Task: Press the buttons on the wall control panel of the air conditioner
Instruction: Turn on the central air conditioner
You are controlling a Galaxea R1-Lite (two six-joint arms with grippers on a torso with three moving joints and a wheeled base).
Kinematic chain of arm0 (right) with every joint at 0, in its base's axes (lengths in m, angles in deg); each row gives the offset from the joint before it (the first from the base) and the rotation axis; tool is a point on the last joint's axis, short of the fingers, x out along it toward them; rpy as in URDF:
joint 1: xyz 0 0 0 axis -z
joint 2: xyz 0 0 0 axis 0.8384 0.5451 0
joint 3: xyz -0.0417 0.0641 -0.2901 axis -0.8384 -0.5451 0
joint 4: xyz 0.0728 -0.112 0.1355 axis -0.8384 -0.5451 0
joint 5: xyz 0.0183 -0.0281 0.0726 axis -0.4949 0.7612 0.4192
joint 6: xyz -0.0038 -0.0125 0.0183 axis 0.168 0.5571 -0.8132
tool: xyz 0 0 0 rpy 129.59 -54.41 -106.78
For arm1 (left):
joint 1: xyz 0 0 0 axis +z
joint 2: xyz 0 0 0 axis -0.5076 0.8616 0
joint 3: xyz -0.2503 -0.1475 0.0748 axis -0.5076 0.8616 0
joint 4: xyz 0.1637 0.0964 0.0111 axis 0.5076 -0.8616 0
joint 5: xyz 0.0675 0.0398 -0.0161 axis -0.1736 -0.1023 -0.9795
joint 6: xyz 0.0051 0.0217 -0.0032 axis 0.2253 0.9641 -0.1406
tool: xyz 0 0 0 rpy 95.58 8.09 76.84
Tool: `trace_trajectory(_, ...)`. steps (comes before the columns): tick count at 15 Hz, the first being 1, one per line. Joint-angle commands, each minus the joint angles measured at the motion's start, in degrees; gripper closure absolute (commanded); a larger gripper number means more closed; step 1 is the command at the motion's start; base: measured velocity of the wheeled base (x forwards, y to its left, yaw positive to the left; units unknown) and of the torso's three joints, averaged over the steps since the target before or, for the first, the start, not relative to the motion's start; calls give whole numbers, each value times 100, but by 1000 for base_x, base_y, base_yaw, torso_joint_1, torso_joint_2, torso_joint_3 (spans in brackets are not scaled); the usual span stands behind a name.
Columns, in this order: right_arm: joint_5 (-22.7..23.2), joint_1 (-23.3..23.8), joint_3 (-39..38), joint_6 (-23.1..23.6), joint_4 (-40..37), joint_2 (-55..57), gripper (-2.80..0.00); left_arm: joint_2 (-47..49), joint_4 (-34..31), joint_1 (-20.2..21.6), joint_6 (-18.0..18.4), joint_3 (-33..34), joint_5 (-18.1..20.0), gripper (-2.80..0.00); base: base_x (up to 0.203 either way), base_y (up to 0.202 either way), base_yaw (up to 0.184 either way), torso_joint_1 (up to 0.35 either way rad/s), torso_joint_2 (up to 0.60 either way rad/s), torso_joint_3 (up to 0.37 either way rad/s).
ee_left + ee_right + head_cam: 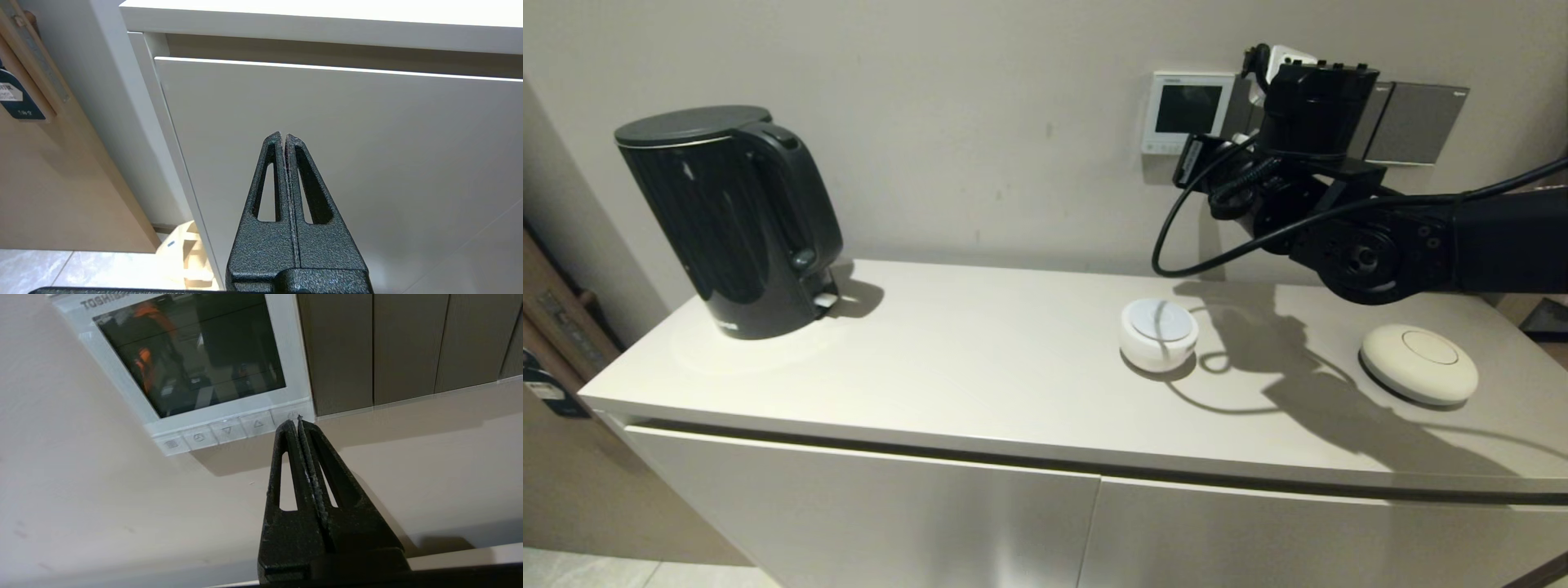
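Reaching up from the head view, my right gripper (1232, 135) is at the wall control panel (1188, 110). My parked left gripper (284, 136) is pinched together. Right wrist: fingers together at the buttons (226, 430)' end key; screen dark, presses remaining.

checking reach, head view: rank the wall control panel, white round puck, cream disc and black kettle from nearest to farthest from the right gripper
1. wall control panel, right gripper at its button strip
2. white round puck, on the counter below
3. cream disc, counter's right; close to 2
4. black kettle, far left
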Motion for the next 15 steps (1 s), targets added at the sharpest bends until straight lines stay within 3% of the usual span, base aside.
trace_trajectory(1, -17, -3, -65, 15, 20, -77, 0, -2, 0, 6, 1, 0, -1, 0, 0, 0, 0, 0, 0, 0)
trace_trajectory(15, 18, 135, 125, 56, 35, 196, 0, -2, 0, 4, 1, 0, -1, 0, 0, 0, 0, 0, 0, 0)
